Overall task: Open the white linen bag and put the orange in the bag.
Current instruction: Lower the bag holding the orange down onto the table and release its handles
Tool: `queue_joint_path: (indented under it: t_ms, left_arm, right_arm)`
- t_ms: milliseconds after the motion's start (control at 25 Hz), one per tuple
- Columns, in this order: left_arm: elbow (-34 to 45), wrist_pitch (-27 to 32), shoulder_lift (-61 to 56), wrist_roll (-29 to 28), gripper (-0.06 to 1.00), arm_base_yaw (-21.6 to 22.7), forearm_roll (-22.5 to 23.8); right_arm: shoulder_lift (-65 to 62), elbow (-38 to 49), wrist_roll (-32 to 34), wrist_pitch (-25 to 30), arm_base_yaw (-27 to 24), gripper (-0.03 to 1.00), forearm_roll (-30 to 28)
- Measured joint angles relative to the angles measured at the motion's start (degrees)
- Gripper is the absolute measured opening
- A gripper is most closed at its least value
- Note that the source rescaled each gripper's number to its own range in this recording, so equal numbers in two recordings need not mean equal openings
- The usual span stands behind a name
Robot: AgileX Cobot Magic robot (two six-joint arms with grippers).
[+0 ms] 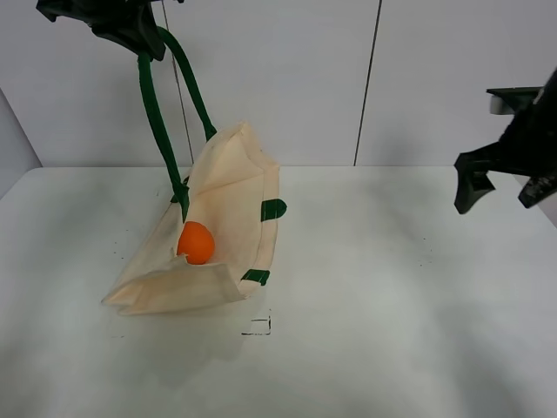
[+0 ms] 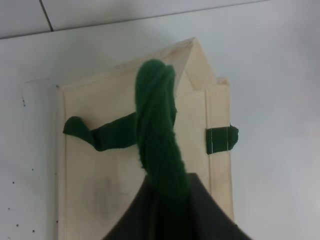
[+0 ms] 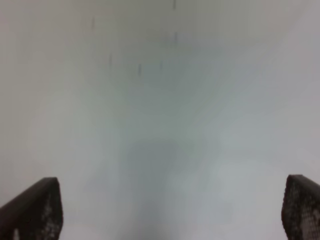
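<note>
The matte black, angular left gripper [image 1: 144, 43] shows as a dark charcoal wedge in its wrist view. The black right gripper [image 1: 500, 196] has blunt, squared fingers [image 3: 31, 210] with finely textured, mesh-like faces.

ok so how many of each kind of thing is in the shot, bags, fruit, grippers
white linen bag: 1
orange: 1, sitting in the bag's open mouth
grippers: 2, the left gripper holding the bag's green handle up, the right gripper open and empty
total: 4
</note>
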Motion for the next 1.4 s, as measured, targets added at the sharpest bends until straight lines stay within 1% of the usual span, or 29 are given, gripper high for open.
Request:
queue_joint_path:
  t_ms: [240, 440, 520, 680, 760, 880, 1120, 1400]
  left_arm:
    - [0.0, 0.0, 0.0, 0.4, 0.0, 0.0, 0.0]
    - [0.0, 0.0, 0.0, 0.4, 0.0, 0.0, 0.0]
    - [0.0, 0.0, 0.0, 0.4, 0.0, 0.0, 0.0]
    - [0.0, 0.0, 0.0, 0.4, 0.0, 0.0, 0.0]
    - [0.0, 0.0, 0.0, 0.4, 0.0, 0.0, 0.0]
    - [0.0, 0.0, 0.0, 0.4, 0.0, 0.0, 0.0]
    - [0.0, 0.0, 0.0, 0.5, 0.0, 0.0, 0.0]
    - [0.0, 0.0, 1.1, 0.5, 0.0, 0.0, -0.4]
  right_arm:
    - [-23.1, 19.0, -0.1, 0.2, 0.0, 1.0, 0.1]
    - [-43.4, 31.2, -0.1, 0.0, 0.0, 1.0, 0.1]
    - [-52.5, 35.6, -0.2, -2.0, 0.0, 1.0, 0.2]
    - [-69.0, 43.0, -0.4, -9.0, 0.0, 1.0, 0.1]
    - [-75.5, 45.9, -0.8, -11.2, 0.0, 1.0, 0.1]
    - [-82.7, 48.2, -1.2, -10.8, 0.0, 1.0, 0.2]
    - [-91.7, 48.7, -0.9, -10.8, 0.0, 1.0, -0.2]
    - [-92.8, 48.7, -0.2, -10.8, 0.2, 1.0, -0.3]
